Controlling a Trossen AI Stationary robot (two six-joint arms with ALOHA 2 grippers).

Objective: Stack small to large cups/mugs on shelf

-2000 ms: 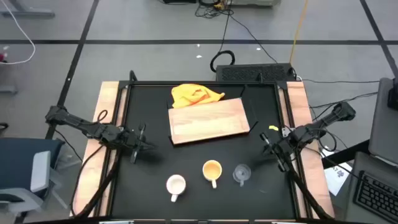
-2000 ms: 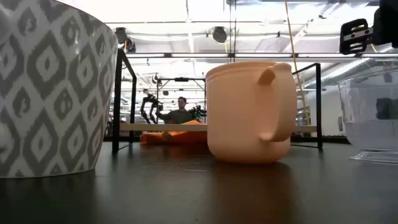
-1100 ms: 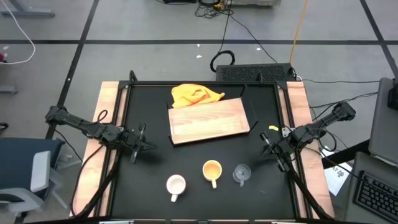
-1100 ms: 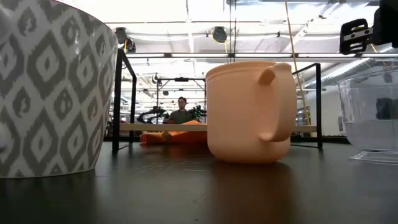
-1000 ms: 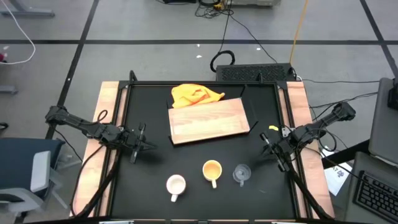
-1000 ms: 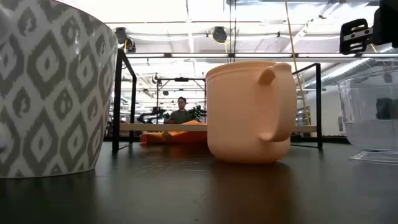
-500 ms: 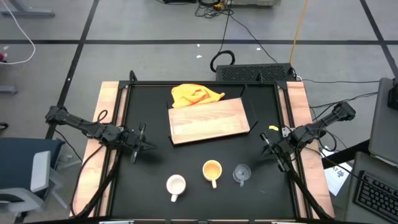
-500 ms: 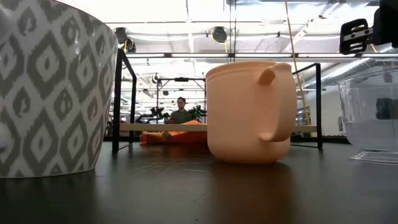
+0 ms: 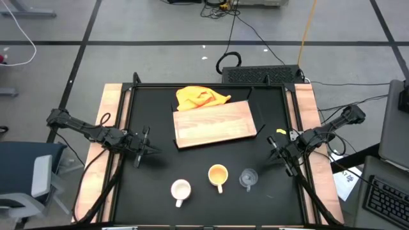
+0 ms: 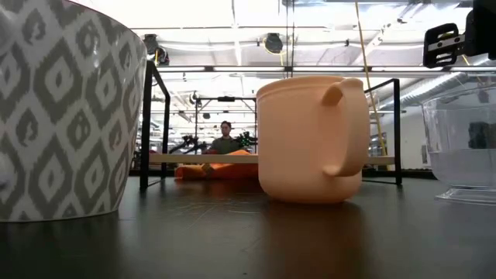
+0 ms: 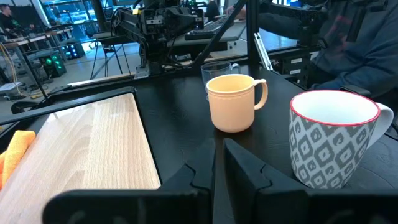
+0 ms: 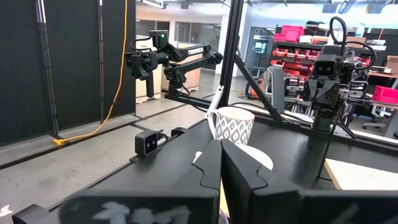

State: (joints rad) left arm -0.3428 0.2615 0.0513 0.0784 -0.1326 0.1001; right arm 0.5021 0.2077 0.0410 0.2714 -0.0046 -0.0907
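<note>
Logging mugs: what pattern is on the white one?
Grey diamond print, red rim on the white mug; left wrist view.

The table (image 9: 153,179) is black with light wooden side rails. The board (image 9: 214,124) is pale brown with visible grain, and the cloth (image 9: 199,97) just behind it is bright orange. In front of the board, the white mug (image 11: 329,144) carries a grey diamond pattern and a red rim; its inside is plain white. The mug (image 11: 233,102) beside it is pale yellow-orange. The glass (image 9: 248,177) is clear. Both arms are dark.
</note>
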